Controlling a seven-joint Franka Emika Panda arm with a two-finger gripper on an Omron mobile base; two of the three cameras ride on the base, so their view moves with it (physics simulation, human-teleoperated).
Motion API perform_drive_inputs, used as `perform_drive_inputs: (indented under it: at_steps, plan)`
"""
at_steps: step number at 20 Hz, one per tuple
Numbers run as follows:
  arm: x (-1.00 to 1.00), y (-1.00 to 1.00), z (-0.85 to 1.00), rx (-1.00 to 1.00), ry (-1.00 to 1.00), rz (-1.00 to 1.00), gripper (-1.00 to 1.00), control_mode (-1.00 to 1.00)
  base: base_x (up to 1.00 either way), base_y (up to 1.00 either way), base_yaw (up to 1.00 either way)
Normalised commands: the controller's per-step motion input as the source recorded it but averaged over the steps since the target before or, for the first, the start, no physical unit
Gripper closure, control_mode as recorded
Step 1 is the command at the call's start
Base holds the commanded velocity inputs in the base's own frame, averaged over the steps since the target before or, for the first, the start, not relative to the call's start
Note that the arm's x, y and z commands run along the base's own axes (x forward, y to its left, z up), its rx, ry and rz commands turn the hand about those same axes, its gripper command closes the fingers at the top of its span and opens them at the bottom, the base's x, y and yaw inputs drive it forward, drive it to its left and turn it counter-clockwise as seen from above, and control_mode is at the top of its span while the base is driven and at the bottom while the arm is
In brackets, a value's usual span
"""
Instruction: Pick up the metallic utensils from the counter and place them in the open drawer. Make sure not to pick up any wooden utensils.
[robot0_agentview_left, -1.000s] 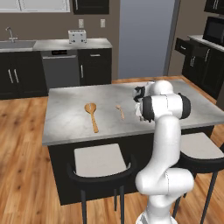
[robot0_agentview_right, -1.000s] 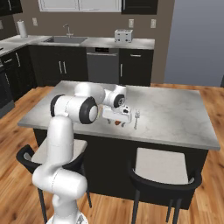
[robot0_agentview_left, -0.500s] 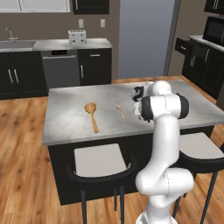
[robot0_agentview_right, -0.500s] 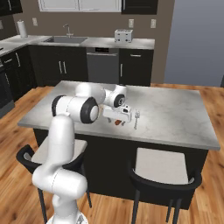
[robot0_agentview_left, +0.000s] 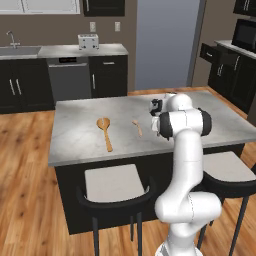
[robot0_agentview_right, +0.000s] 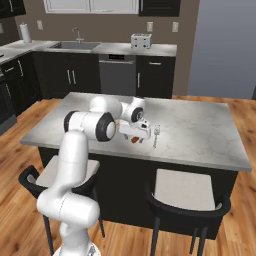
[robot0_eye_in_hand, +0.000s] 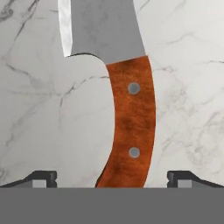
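In the hand view the knife (robot0_eye_in_hand: 131, 109) lies on the marble counter (robot0_eye_in_hand: 192, 87), silver blade at the top and orange-red handle running down between my fingertips (robot0_eye_in_hand: 43, 177). My gripper (robot0_eye_in_hand: 113, 179) is open and straddles the handle's end without touching it. From the right base view the gripper (robot0_agentview_right: 136, 136) points down at the counter (robot0_agentview_right: 200, 130), with a bit of the knife's red handle (robot0_agentview_right: 134, 141) beneath it. The thin silvery utensil (robot0_agentview_right: 155, 135) lies just to its right. A large wooden spoon and a small wooden fork lie left of the arm.
The open drawer (robot0_agentview_left: 210, 51) juts from the black cabinets at the far right. Two black stools with pale seats (robot0_agentview_left: 110, 183) stand along the island's near side. A toaster (robot0_agentview_left: 88, 41) and sink sit on the back counter.
The hand has eased very slightly forward over the knife. The jaws stay open and the utensils have not moved.
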Motion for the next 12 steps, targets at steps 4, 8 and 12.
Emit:
perform_drive_inputs:
  at_steps: [4,8,12]
  plan:
    - [0.06,0.00,-0.29,0.00,0.01,0.00,-1.00,-1.00,0.00,0.00,0.00]
    - [0.00,-0.01,-0.49,0.00,0.02,-0.01,-1.00,-1.00,0.00,0.00,0.00]
    - [-0.01,0.00,-0.16,0.00,0.02,0.00,-1.00,-1.00,0.00,0.00,0.00]
